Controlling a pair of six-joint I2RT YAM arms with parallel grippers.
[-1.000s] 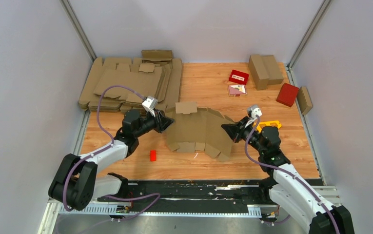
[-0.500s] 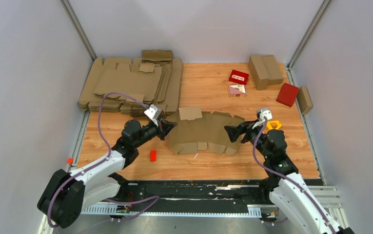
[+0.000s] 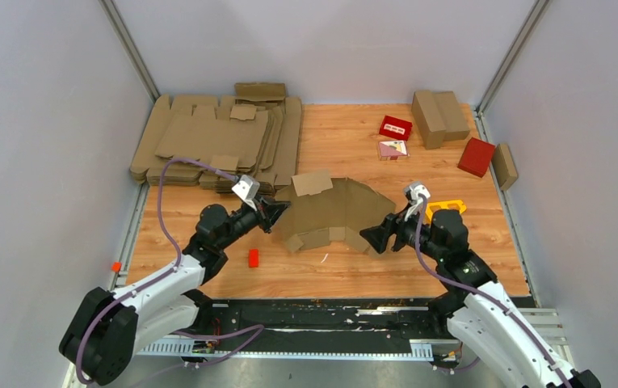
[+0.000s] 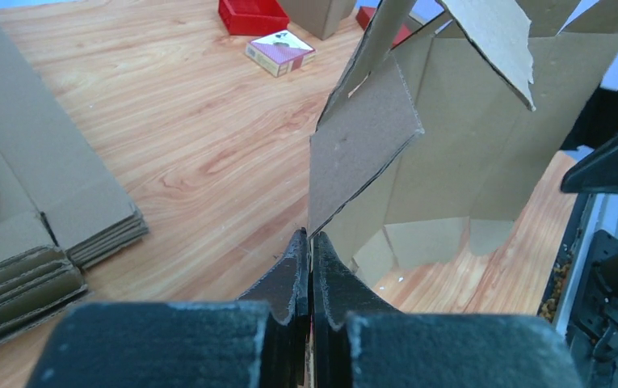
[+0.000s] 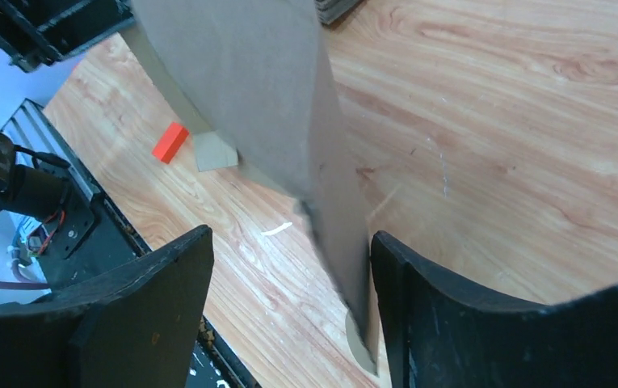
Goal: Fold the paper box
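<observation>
**A:** Top external first. Where's the box (image 3: 334, 214)?

**B:** Mid-table (image 3: 330, 271), held up off the table as a humped arch between the arms. Half a second ago it was lower and wider; now its right edge is pulled in and the hump is taller. The left gripper (image 3: 277, 214) is at its left edge, as before. The right gripper (image 3: 370, 240) has come nearer and leftward, to the box's right foot.

**A:** Anything else nearby?

**B:** A red block (image 3: 253, 257) lies on the wood just left of the box, unmoved. The stack (image 3: 216, 141) of flat blanks sits at the far left.

**A:** Left wrist?

**B:** The left gripper (image 4: 309, 238) has its fingers pressed together on the bottom corner of a flap of the box (image 4: 451, 145), which rises tilted above them. The stack (image 4: 14, 218) is to the left.

**A:** Right wrist?

**B:** The right gripper (image 5: 289, 242) has its fingers spread wide, with a panel of the box (image 5: 249, 81) hanging edge-on between them. It is close to the right finger (image 5: 418, 275), possibly touching. Nothing is clamped. The red block (image 5: 170, 142) shows beyond.
</observation>
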